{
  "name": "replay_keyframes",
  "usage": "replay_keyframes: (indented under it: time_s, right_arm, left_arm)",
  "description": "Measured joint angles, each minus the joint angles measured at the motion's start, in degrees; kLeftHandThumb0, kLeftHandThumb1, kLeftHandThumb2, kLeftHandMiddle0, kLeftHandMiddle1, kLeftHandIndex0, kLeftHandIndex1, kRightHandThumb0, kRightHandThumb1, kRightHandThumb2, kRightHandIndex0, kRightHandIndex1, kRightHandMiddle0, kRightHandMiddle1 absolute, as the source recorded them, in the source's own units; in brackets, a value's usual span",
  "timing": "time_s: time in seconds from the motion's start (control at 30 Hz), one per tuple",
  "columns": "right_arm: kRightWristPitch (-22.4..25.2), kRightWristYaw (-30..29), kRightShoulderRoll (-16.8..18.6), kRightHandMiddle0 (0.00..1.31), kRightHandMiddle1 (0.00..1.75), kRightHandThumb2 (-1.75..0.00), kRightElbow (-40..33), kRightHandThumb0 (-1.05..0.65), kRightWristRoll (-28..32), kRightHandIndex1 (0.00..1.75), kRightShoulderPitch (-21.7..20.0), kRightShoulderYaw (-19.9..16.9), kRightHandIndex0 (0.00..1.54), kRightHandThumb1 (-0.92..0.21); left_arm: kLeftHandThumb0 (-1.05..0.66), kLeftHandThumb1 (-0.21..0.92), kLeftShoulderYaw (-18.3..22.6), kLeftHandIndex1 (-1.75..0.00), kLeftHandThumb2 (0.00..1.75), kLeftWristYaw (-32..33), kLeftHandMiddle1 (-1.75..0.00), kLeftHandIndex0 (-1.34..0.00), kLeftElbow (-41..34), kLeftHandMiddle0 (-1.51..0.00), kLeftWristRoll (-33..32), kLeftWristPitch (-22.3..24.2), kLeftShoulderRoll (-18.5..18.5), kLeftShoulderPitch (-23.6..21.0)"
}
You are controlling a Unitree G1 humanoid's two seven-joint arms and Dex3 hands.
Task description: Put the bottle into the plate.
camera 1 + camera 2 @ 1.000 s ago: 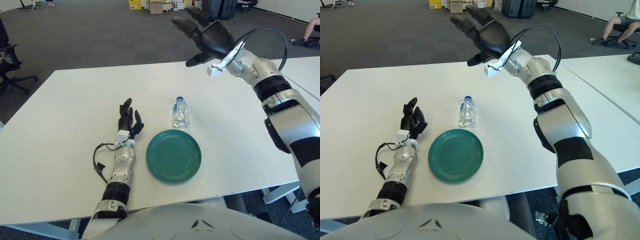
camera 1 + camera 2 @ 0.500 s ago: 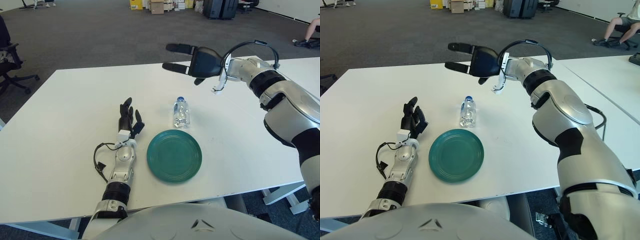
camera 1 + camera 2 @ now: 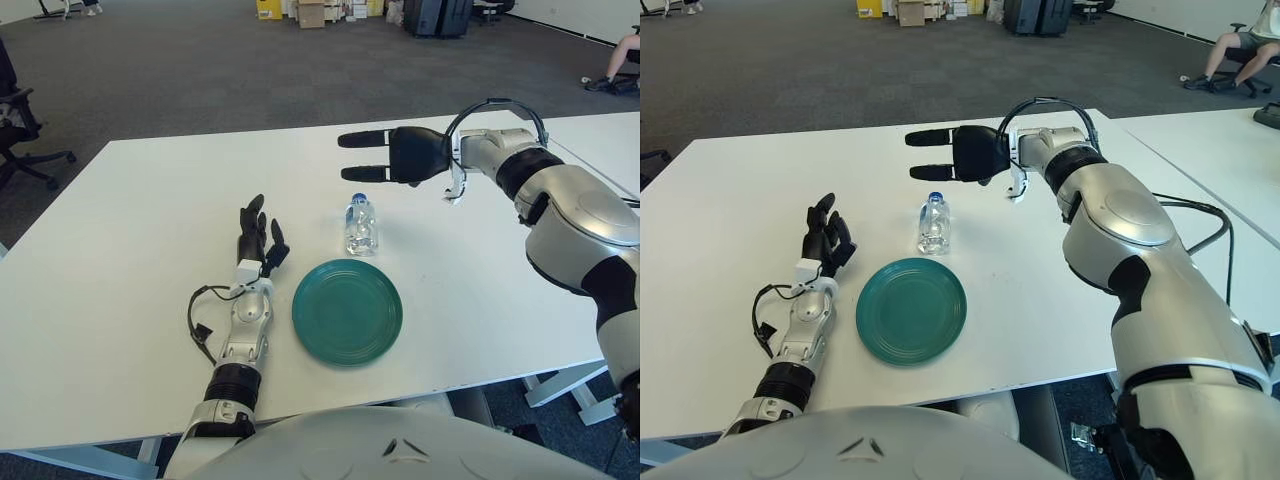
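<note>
A small clear bottle (image 3: 361,226) with a blue cap stands upright on the white table, just behind the far edge of a round green plate (image 3: 347,311). My right hand (image 3: 383,155) hovers above and slightly behind the bottle, fingers stretched out to the left and spread, holding nothing. A gap shows between its fingers and the bottle cap. My left hand (image 3: 256,238) shows left of the plate and bottle, fingers pointing away from me, relaxed and empty.
The white table (image 3: 130,250) spans the view, with a second table (image 3: 1200,150) at the right. A black cable (image 3: 197,320) loops beside my left forearm. Office chairs and boxes stand on the grey floor beyond.
My right hand has swung down from high above the table's far edge to a low position just above and behind the bottle. The bottle, plate and left hand have not moved.
</note>
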Motion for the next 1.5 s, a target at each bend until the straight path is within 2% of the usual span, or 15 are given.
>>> replay_keyframes:
  time_s: [0.37, 0.67, 1.17, 1.5]
  right_arm:
    - [0.5, -0.5, 0.5, 0.0, 0.03, -0.33, -1.3, -0.83, -0.2, 0.0, 0.0, 3.3, 0.0, -0.92]
    - [0.5, -0.5, 1.1, 0.0, 0.01, -0.39, -2.1, -0.82, -0.2, 0.0, 0.0, 4.6, 0.0, -0.92]
    - [-1.0, -0.5, 3.6, 0.0, 0.0, -0.45, -3.5, -0.77, 0.4, 0.0, 1.4, 4.9, 0.0, -0.92]
    - [-0.2, -2.1, 4.5, 0.0, 0.0, -0.49, -3.9, -0.77, 0.8, 0.0, 1.4, 4.7, 0.0, -0.92]
  left_arm:
    - [-0.78, 0.92, 0.1, -0.69, 0.86, 0.2, -0.01, 0.0, 0.0, -0.3, 0.0, 0.1, 0.0, 0.0]
    - [-0.78, 0.92, 0.2, -0.72, 0.86, 0.7, -0.01, 0.0, 0.0, -0.31, -0.1, 0.6, -0.3, 0.0]
    - [-0.76, 0.92, 0.2, -0.73, 0.84, 0.9, -0.01, 0.0, 2.2, -0.31, -0.2, -0.1, -0.5, -0.4]
    - [-0.77, 0.92, 0.2, -0.72, 0.83, 1.7, -0.01, 0.0, 2.6, -0.3, -0.2, -1.6, -0.6, -0.4]
